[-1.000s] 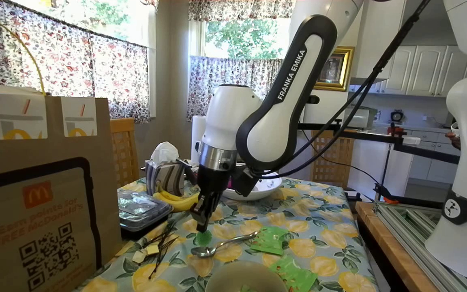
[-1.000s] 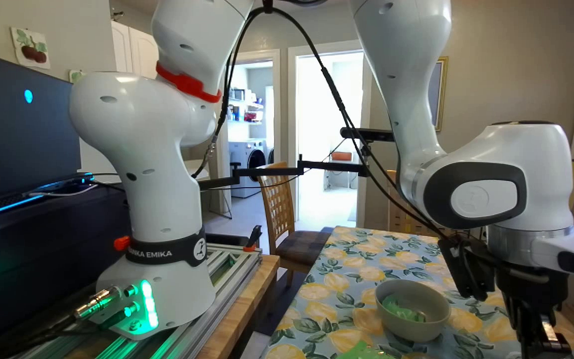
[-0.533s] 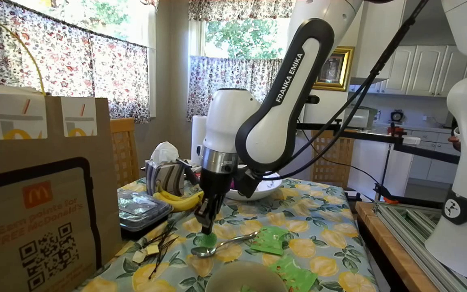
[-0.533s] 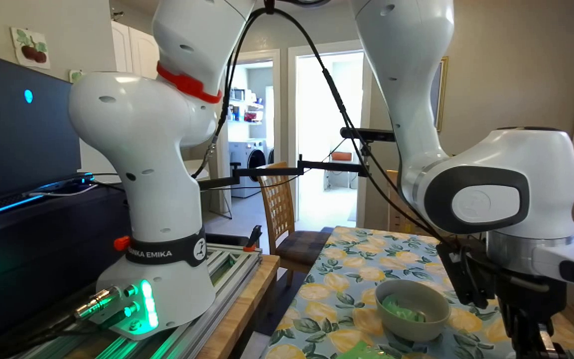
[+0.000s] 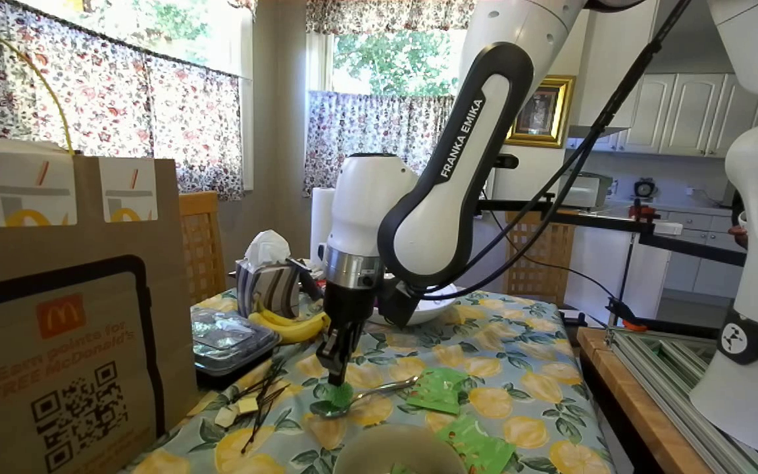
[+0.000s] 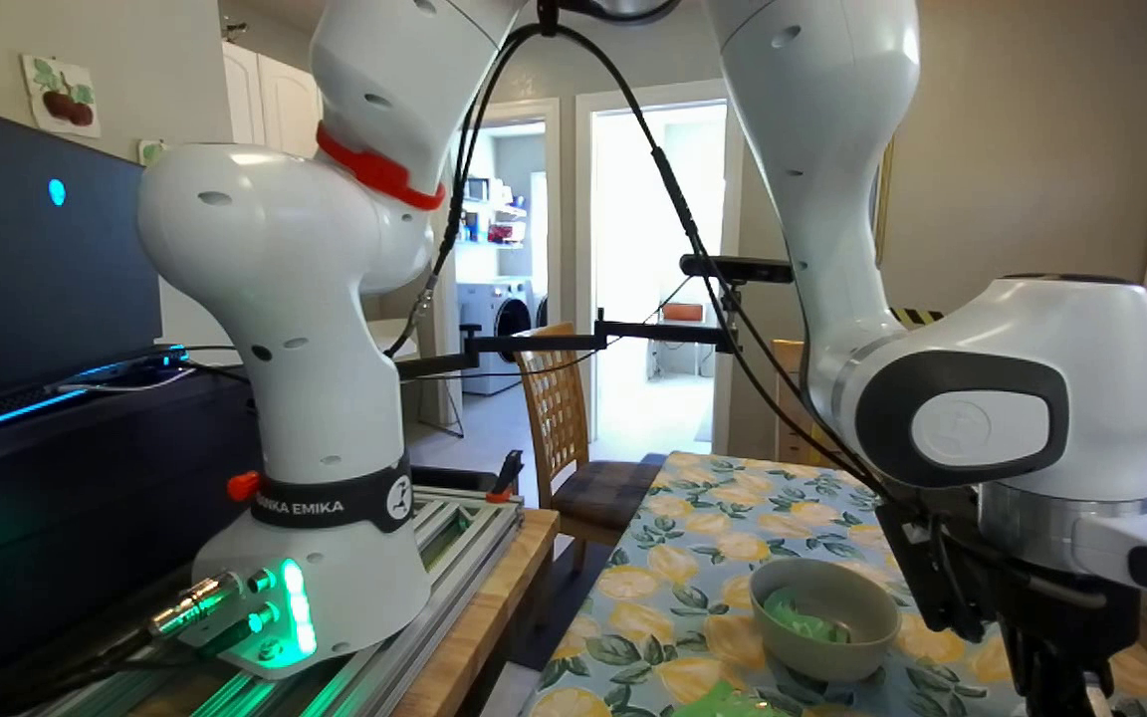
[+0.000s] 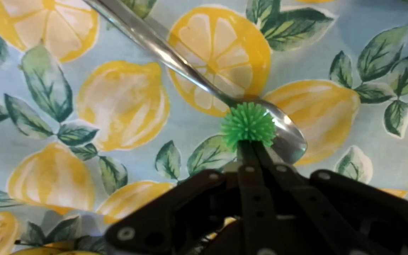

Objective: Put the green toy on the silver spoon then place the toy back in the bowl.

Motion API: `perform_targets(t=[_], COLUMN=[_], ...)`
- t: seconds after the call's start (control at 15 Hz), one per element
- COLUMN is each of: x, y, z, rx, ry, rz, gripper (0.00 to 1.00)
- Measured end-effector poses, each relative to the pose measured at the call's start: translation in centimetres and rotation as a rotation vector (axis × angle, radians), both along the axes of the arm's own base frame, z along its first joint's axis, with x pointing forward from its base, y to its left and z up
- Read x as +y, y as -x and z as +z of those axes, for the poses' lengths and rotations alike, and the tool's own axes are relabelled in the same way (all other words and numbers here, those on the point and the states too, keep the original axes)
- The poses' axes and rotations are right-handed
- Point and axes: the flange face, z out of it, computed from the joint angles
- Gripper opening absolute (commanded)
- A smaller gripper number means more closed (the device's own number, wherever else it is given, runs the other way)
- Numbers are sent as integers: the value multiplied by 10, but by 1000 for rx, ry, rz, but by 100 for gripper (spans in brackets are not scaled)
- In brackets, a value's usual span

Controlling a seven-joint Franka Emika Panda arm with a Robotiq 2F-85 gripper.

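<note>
Pinching one toy (image 7: pixel 248 122), the gripper (image 7: pixel 253 147) hangs over one spoon (image 7: pixel 204 81) — contact unclear — with one white bowl (image 5: pixel 435 309), one grey bowl (image 6: pixel 830 655), two packets (image 5: pixel 440 390) on the tabletop (image 5: pixel 517 336).

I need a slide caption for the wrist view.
Closed pincer holds the spiky green toy, which from here partly hides the silver spoon on a lemon-print tablecloth.

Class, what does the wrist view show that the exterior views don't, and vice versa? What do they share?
Only the wrist view: two fingertips distinctly side by side at the green toy.
Only exterior views: robot base, grey bowl and, in an exterior view, white bowl.
Shared: gripper and tablecloth; in an exterior view, also green toy and silver spoon.
</note>
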Motion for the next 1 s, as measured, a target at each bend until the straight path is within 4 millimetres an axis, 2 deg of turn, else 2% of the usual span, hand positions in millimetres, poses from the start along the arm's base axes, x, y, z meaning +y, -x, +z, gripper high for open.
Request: perform_targets(t=[0.4, 1.0], x=[1, 7], y=[-5, -10], z=[-6, -4], rx=[0, -8], ry=[0, -5], rz=[8, 25], gripper=[1, 1])
